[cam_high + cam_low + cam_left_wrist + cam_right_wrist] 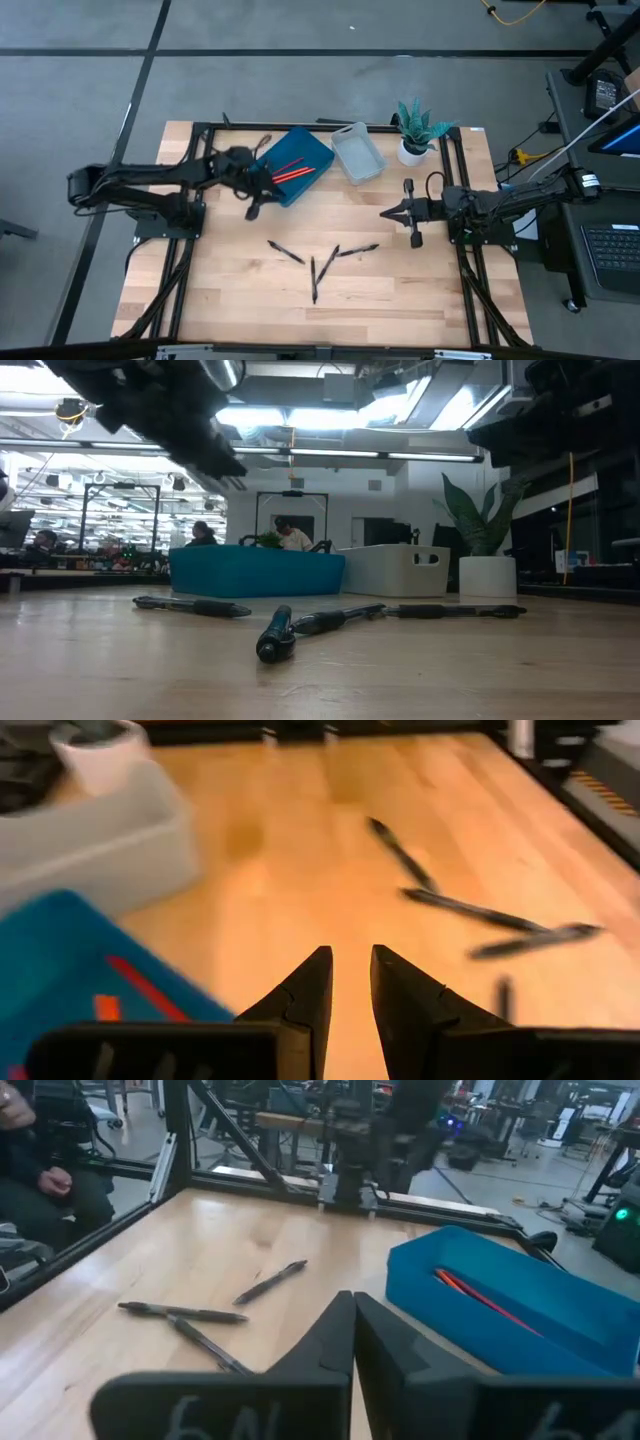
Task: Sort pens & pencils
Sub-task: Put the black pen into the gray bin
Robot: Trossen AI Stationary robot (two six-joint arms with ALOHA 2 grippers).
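On the wooden tabletop, four black pens lie loose near the middle, fanned out and meeting roughly at one point. From table height only their dark barrels show, and the nearest one points end-on, so its length is hard to read. The red and orange pencils lie inside the blue tray at the back; how many there are is hard to make out, since they overlap and the left arm covers the tray's near corner. In the left wrist view they are only a blurred red streak and an orange patch, cut off by the frame edge.

The left hand hangs just off the tray's near corner, its fingers a narrow gap apart with nothing between them. The right hand waits over bare wood to the right of the pens, fingers pressed together and empty.

A grey bin sits beside the tray, with a potted plant next to it.
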